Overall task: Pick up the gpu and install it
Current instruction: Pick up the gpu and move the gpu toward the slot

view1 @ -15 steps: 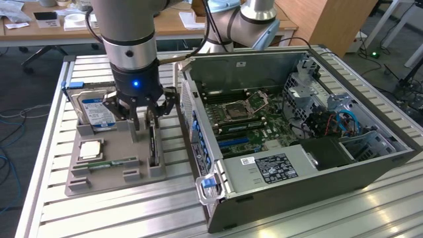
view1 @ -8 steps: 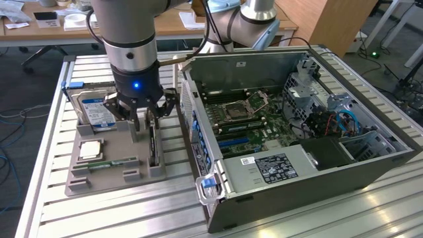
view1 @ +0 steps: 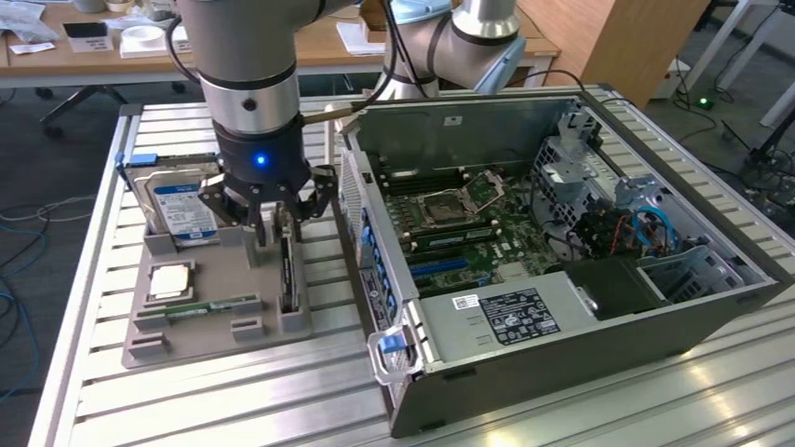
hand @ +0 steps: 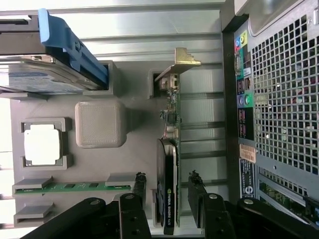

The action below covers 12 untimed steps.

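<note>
The gpu (view1: 289, 272) stands on its edge in a slot of the grey holder tray (view1: 205, 328) on the table, at the exterior view's left of the open computer case (view1: 584, 307). In the wrist view the gpu (hand: 169, 124) shows its green board, black cooler and metal end bracket. My gripper (view1: 281, 233) is directly over the card and open. Its two black fingers (hand: 140, 191) stand on either side of the cooler end, each with a small gap to the card. Between those fingers the gripper (hand: 168, 193) holds nothing.
The tray also carries a hard drive (view1: 181, 200) in a blue bracket, a processor chip (view1: 170, 279) and a narrow memory stick (view1: 211, 305). The case lies on its side with the motherboard (view1: 453, 228) exposed. Its rear wall (hand: 279, 99) is close beside the gpu.
</note>
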Each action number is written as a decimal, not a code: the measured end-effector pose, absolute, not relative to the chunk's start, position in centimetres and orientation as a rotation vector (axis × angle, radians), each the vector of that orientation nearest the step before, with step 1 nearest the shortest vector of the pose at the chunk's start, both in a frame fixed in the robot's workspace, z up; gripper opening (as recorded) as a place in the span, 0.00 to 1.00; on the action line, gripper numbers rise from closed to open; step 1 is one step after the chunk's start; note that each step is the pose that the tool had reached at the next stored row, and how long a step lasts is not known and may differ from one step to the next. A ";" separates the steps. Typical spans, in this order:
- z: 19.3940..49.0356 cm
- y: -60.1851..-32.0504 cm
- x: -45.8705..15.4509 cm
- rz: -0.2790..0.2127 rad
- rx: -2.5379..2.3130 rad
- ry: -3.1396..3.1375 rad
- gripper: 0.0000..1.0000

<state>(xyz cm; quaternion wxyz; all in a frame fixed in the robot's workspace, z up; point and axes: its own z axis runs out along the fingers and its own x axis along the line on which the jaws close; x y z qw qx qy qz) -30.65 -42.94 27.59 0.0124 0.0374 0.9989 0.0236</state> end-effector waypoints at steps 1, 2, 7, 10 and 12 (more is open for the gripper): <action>27.6 -42.9 -30.5 0.073 0.117 3.114 0.47; 27.6 -42.9 -30.4 0.073 0.117 3.114 0.47; 27.6 -42.9 -30.1 0.074 0.117 3.114 0.47; 27.6 -42.9 -30.1 0.073 0.117 3.114 0.47; 27.5 -42.9 -30.1 0.073 0.117 3.114 0.47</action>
